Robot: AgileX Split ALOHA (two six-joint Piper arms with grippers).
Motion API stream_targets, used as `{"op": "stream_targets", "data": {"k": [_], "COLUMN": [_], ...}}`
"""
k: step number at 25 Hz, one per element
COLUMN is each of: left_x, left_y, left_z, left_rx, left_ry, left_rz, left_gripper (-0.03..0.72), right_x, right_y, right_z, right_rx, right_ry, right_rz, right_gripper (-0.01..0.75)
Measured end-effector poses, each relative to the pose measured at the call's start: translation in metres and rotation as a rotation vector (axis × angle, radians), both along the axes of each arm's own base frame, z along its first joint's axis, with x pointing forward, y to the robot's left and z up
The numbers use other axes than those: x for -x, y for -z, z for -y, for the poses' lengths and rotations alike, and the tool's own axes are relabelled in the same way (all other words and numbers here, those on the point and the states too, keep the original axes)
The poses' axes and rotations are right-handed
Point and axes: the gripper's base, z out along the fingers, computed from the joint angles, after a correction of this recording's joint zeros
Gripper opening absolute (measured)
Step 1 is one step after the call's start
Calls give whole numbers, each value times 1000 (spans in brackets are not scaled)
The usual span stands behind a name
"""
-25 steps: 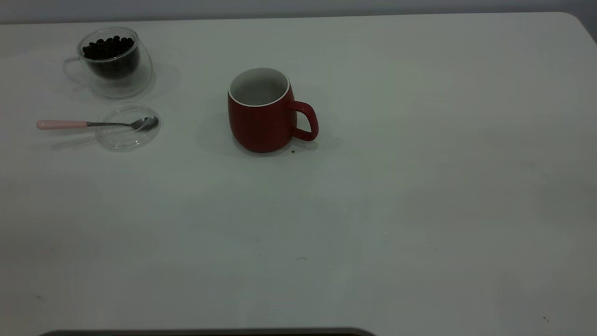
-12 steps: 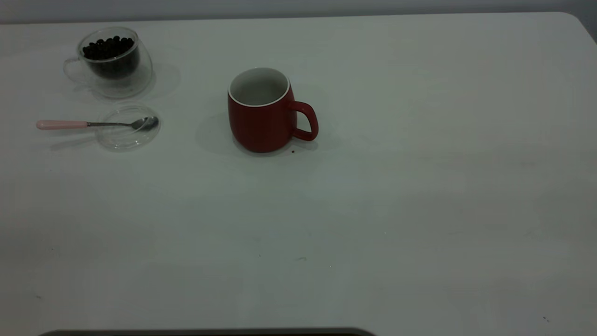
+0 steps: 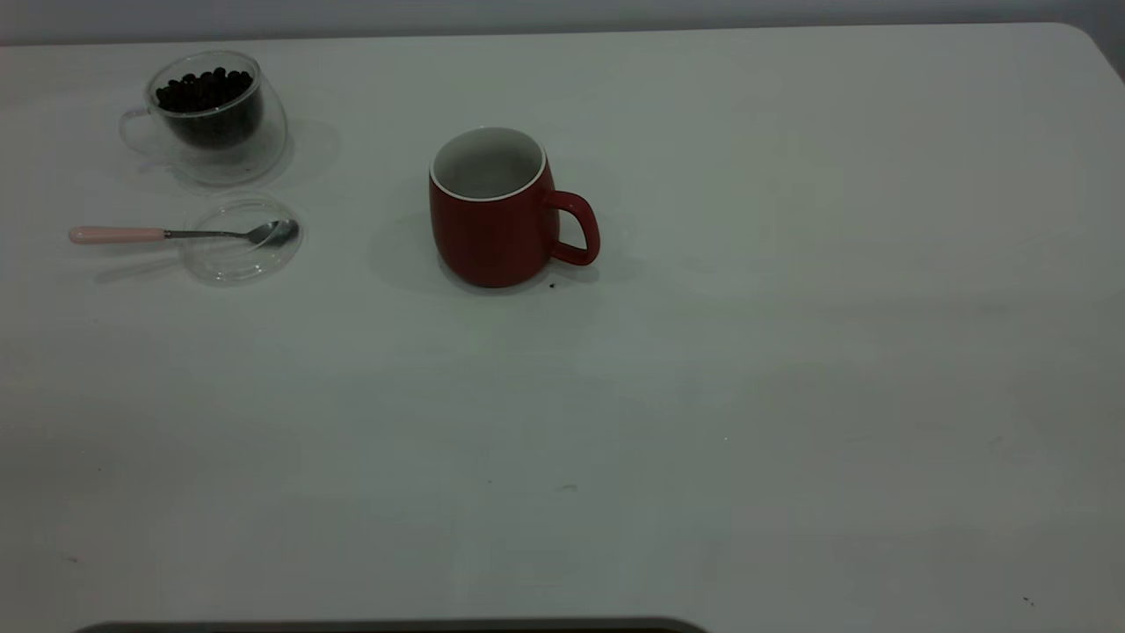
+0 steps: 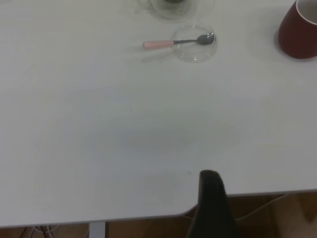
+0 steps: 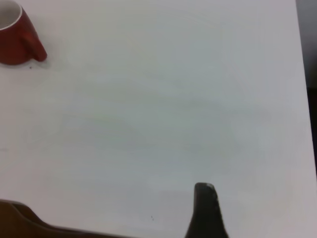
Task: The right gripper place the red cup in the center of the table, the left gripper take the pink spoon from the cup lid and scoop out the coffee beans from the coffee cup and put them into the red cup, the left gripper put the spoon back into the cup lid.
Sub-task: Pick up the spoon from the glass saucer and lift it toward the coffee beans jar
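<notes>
The red cup [image 3: 492, 220] stands upright near the middle of the white table [image 3: 703, 396], handle to the right, and looks empty; it also shows as red cup [image 4: 298, 29] and red cup [image 5: 15, 39]. At the far left the glass coffee cup [image 3: 211, 119] holds dark coffee beans [image 3: 204, 88]. In front of it lies the clear cup lid [image 3: 242, 242] with the pink spoon [image 3: 167, 234] across it, bowl on the lid. Neither arm shows in the exterior view. My left gripper [image 4: 210, 176] hangs over the table's near edge, my right gripper [image 5: 204, 187] over bare table; each shows one dark tip with no gap, holding nothing.
A small dark speck [image 3: 551, 285] lies by the red cup's base. The table's near edge [image 4: 148, 215] and the floor below show in the left wrist view. The table's right edge [image 5: 302, 74] runs along the right wrist view.
</notes>
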Motion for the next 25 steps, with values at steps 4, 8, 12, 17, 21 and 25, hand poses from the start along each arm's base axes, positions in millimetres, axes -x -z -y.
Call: {"op": "stream_targets", "data": {"k": [4, 8, 12, 17, 21, 25], "left_x": [0, 0, 0, 0, 0, 0], "left_y": [0, 0, 0, 0, 0, 0], "left_z": [0, 0, 0, 0, 0, 0], "left_rx": [0, 0, 0, 0, 0, 0], "left_ry": [0, 0, 0, 0, 0, 0], "left_rz": [0, 0, 0, 0, 0, 0], "left_gripper": [586, 586, 586, 586, 586, 586], "right_x": [0, 0, 0, 0, 0, 0], "right_y": [0, 0, 0, 0, 0, 0], "right_z": [1, 2, 2, 2, 2, 2], "right_rx": [6, 12, 13, 13, 13, 13], "right_ry": [7, 13, 13, 13, 13, 13], "right_rz": [2, 3, 3, 3, 3, 3], "right_gripper": [591, 591, 591, 591, 591, 591]}}
